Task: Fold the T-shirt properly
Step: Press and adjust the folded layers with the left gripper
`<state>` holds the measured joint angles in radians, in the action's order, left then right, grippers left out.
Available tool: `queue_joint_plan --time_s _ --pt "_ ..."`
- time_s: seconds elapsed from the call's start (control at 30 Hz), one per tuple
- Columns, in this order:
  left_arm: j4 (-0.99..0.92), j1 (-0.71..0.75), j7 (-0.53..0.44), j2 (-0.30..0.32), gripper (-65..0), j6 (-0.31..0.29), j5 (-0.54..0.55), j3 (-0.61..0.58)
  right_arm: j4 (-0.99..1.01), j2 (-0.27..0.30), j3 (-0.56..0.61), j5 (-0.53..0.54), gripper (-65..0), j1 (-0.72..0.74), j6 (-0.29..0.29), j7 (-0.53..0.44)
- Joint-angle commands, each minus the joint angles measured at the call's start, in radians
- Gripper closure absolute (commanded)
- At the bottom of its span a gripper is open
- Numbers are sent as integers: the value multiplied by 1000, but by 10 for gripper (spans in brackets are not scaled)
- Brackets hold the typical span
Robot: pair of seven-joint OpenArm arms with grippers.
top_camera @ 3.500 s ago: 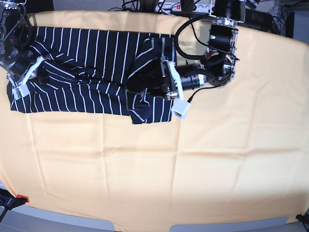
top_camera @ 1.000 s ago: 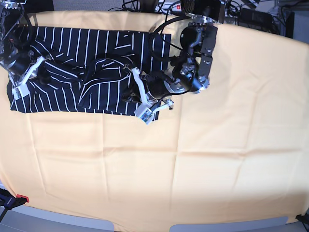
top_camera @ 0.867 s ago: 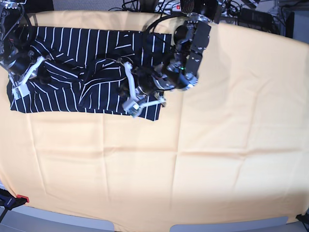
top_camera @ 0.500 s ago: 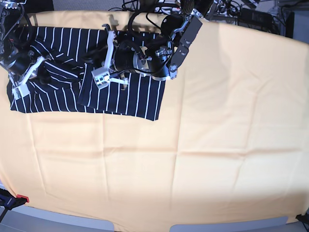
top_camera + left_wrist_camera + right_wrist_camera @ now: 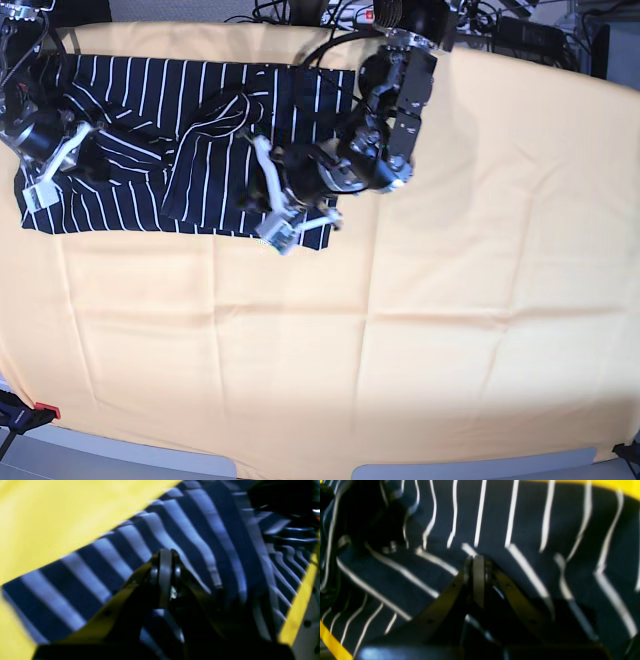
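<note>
My left gripper [image 5: 278,228] has swung back toward the T-shirt's [image 5: 150,110] near hem at the orange cloth's [image 5: 400,330] far-left — jaws closed, fold unfinished; right gripper [image 5: 45,185] pinched on fabric.

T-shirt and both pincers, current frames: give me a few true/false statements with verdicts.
1. The T-shirt is dark navy with thin white stripes. True.
2. The T-shirt lies at the middle of the cloth. False: it lies in the far corner, on the base view's left.
3. The left pincer is wide open. False: its jaws are pressed together.
4. The right pincer is shut and sits over striped fabric. True; whether it pinches fabric cannot be told.
5. The T-shirt is spread flat with no wrinkles. False: a bunched fold rises near its middle.
6. The cloth under the T-shirt is yellow-orange. True.
</note>
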<state>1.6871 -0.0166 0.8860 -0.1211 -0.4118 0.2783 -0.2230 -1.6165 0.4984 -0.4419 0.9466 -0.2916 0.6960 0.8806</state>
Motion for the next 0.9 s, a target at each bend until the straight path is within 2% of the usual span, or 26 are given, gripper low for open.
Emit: queue_joint_plan --time_s 0.0,0.1,0.17,0.33,0.43,0.57,0.77,0.87 --pt "16 -11 -16 -8 0 -22 39 0 -13 23 -11 22 0 20 2 -20" --pt "16 -8 -8 10 0 -75 72 1 -13 24 -11 21 0 51 2 -20" --pt "16 -9 31 10 0 -114 128 1 -13 24 -11 14 0 68 2 -19" --pt "16 9 238 11 0 -269 430 1 -13 24 -11 14 0 76 2 -12" --pt "16 39 306 10 0 -286 565 -6 -13 24 -11 15 0 76 2 -12" --pt "13 72 279 10 0 -286 547 -57 -13 23 -11 15 0 76 2 -8" --pt "5 74 105 -11 0 -286 534 -173 -13 23 -11 15 0 76 2 -7" --pt "20 56 136 -36 0 -286 487 -188 -13 24 -11 15 0 76 2 -4"
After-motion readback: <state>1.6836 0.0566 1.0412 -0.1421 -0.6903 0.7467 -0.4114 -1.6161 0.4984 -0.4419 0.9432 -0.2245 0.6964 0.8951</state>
